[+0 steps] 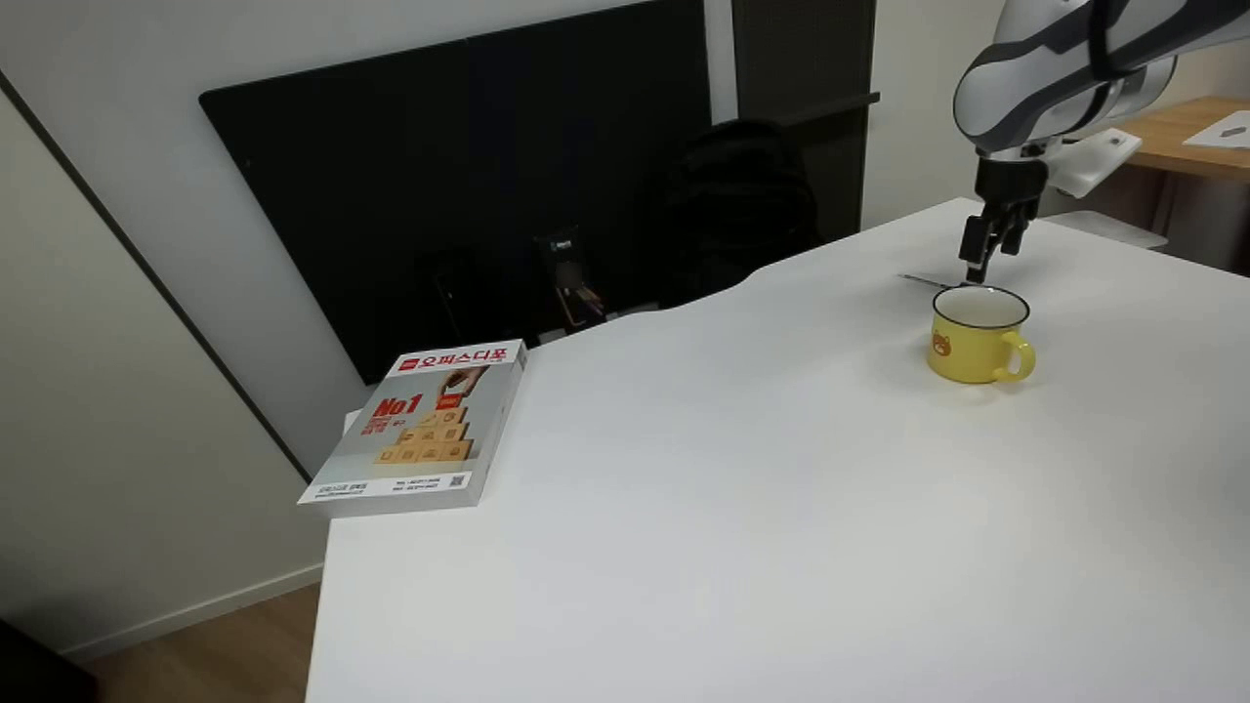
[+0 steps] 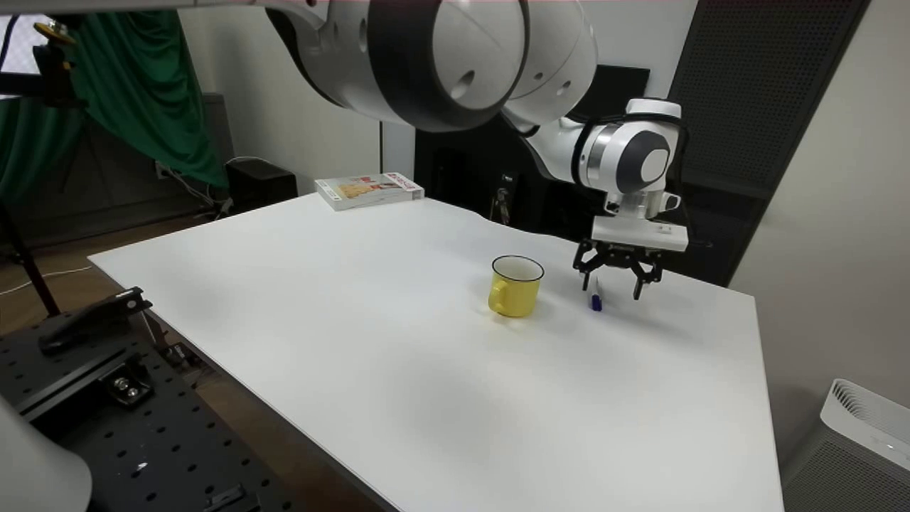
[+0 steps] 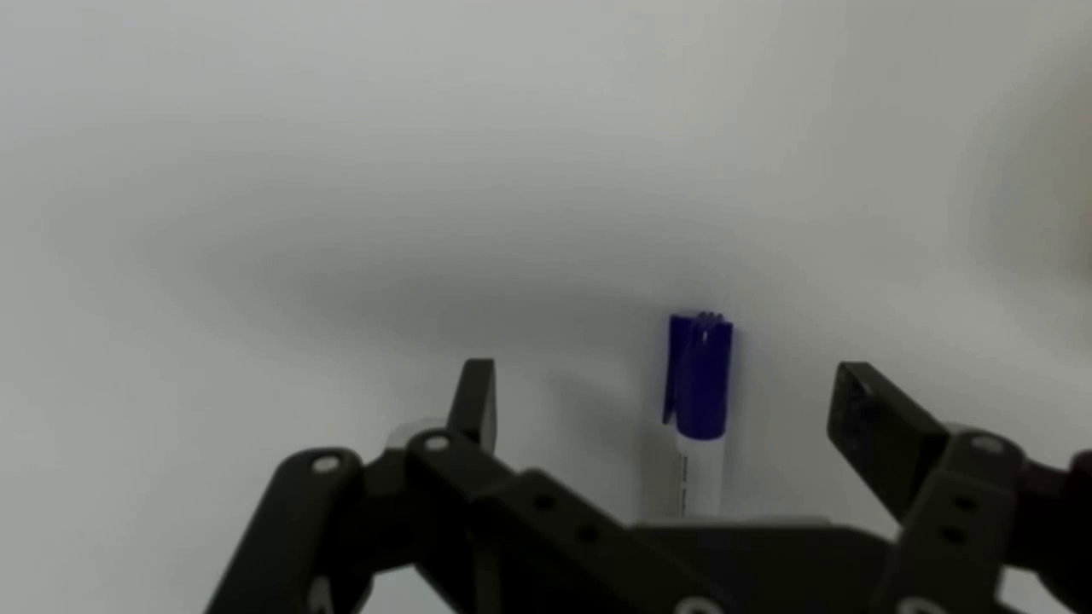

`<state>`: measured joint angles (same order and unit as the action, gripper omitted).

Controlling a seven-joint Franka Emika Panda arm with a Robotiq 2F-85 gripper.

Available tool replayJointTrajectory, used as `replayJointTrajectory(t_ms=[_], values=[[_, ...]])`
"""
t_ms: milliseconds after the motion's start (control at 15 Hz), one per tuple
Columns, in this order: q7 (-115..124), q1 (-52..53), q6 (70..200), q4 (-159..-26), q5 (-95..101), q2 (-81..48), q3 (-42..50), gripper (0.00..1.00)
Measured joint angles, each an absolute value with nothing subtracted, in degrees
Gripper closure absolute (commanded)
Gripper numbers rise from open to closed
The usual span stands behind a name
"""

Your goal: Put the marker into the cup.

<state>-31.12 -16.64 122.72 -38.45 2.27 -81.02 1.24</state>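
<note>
The marker [image 3: 704, 375] lies on the white table, its blue cap and part of its white body showing in the wrist view; the gripper's body hides its lower end there. In an exterior view the marker [image 2: 596, 302] shows its blue cap toward the camera. My gripper [image 3: 664, 372] points down over it, jaws wide apart, one finger on each side and neither touching it. Seen from outside, the gripper [image 2: 611, 291] hangs just above the tabletop. Close by stands the yellow cup [image 1: 962, 350], upright, with a dark-edged rim and a side handle; the same cup [image 2: 513, 295] looks empty.
A thick red-and-white book [image 1: 420, 430] lies at a far corner of the white table [image 2: 426, 355]. The table's wavy back edge runs behind the gripper and cup. A white slatted appliance [image 2: 853, 441] stands on the floor beside the table.
</note>
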Motion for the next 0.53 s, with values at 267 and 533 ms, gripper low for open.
replayJointTrajectory(t_ms=[267,533], values=[[-32.1,-16.4,122.8,-38.2,2.3,-81.7,1.1,0.00],[-33.1,-16.0,122.5,-37.8,2.4,-82.6,1.1,0.00]])
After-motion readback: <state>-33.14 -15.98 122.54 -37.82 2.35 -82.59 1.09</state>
